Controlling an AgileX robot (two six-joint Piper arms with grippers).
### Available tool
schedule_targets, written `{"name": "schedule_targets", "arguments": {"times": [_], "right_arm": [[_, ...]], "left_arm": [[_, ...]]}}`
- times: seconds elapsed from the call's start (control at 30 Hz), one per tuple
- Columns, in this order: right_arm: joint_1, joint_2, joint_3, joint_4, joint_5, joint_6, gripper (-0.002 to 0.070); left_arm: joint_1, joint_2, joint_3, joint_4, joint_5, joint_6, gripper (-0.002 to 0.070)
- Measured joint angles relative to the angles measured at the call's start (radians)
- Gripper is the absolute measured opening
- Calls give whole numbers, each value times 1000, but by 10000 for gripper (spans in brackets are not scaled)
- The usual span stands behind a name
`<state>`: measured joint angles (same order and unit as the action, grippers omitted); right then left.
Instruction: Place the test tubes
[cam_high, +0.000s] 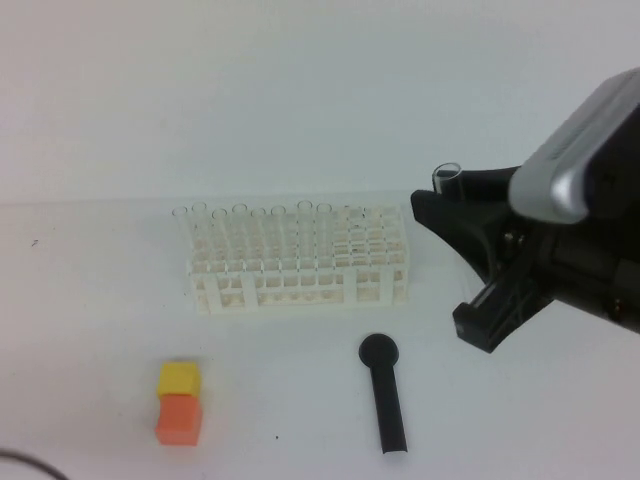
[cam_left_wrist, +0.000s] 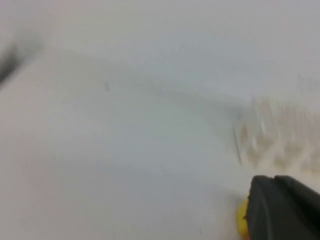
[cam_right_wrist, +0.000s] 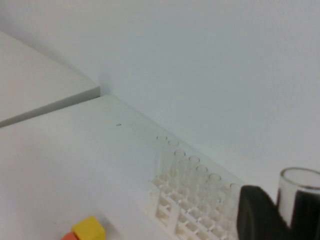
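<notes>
White table (cam_high: 90, 320): right gripper (cam_high: 455, 197) is clamping a test tube (cam_high: 446, 180) right of the rack (cam_high: 300, 265); left gripper (cam_left_wrist: 282, 210) is sitting away from the yellow block (cam_left_wrist: 242, 220), and I cannot tell its state.

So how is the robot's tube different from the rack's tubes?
The held tube is up in the air, gripped by the right gripper beside the rack; the rack tubes stand in its back holes. It is one; they are several. All are clear and open-topped. The left gripper is away from the yellow block.
</notes>
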<state>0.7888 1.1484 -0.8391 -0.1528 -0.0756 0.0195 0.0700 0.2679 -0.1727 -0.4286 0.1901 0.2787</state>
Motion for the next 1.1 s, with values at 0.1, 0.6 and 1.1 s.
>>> {"name": "schedule_targets", "arguments": {"times": [0.1,0.6,1.1], "right_arm": [[0,46,4,281,-36,-359,123],[0,434,-12,547,-748,-525,123],[4,735,-246,689,-867,-433,123]], "left_arm": [[0,-103,47,52,142,-15,-1],[0,-283,177,277,175,-246,-1],[0,-283,177,278,185,-181,-1]]}}
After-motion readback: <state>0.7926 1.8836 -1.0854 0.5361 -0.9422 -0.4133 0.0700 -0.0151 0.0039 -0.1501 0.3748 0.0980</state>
